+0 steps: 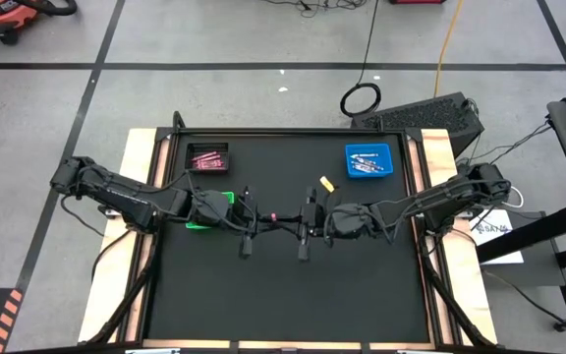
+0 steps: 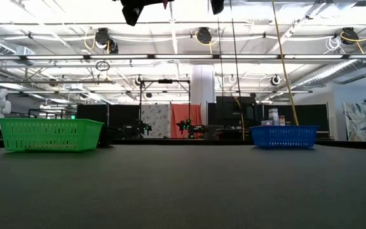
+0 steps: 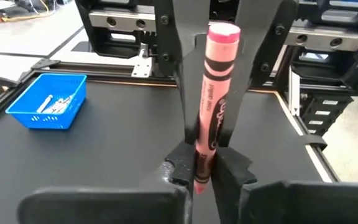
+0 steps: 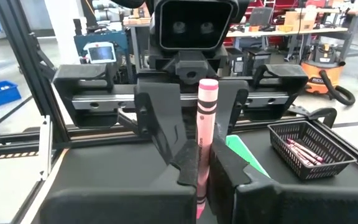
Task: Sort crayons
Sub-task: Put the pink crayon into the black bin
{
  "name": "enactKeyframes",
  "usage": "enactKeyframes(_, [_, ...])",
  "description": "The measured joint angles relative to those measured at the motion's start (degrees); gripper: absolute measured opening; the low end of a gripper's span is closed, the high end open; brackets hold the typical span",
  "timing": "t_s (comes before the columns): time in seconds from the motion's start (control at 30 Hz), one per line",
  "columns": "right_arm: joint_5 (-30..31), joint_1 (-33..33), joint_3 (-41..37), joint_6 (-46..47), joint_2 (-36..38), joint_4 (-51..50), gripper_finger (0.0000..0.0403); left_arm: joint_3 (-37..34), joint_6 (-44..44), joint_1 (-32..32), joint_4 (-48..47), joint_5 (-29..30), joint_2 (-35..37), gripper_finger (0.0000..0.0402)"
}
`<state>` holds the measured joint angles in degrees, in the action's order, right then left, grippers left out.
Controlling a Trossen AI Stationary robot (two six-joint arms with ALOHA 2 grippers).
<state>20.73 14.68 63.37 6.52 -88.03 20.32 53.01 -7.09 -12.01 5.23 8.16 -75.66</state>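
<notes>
Above mid-table, a pink crayon [image 3: 211, 106] (upright) clamped by both left pincer [image 3: 205, 169] and right pincer [image 4: 202, 171]

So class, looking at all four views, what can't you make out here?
- Which gripper truly holds the pink crayon: both sets of fingers overlap it.
- Print on the crayons in the blue tray: too small in the high view.
- Green tray: mostly under the left arm.
- Grippers in the low view: cut off at the top.

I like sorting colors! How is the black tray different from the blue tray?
The small black mesh tray sits at the table's back left and holds pink crayons. The small blue plastic tray sits at the back right and holds white crayons. Both are small, rectangular and open-topped.
</notes>
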Motion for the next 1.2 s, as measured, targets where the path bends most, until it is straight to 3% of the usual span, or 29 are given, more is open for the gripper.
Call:
enactKeyframes(0.13, [-0.07, 0.0, 0.0, 1.54, 0.02, -0.19, 0.0004, 0.0, 0.09, 0.0, -0.06, 0.0, 0.0, 0.0016])
enactKeyframes(0.33, [0.01, 0.0, 0.0, 1.6, -0.07, -0.82, 0.003, 0.1, 0.26, 0.0, -3.7, 0.02, 0.01, 0.0015])
enactKeyframes(0.7, [0.17, 0.45, 0.0, 1.58, 0.02, -0.55, 0.0119, 0.57, 3.44, 3.31, -27.61, 4.76, 4.15, 0.0015])
enactKeyframes(0.97, [0.04, 1.61, 0.0, 1.74, 0.02, -3.7, 0.0129, 0.66, 9.19, 12.15, -42.35, 10.21, 8.29, 0.0015])
enactKeyframes(1.2, [0.04, 2.98, 0.0, 1.78, 0.02, -6.27, 0.013, 0.66, 15.58, 25.0, -48.86, 13.6, 8.87, 0.0015])
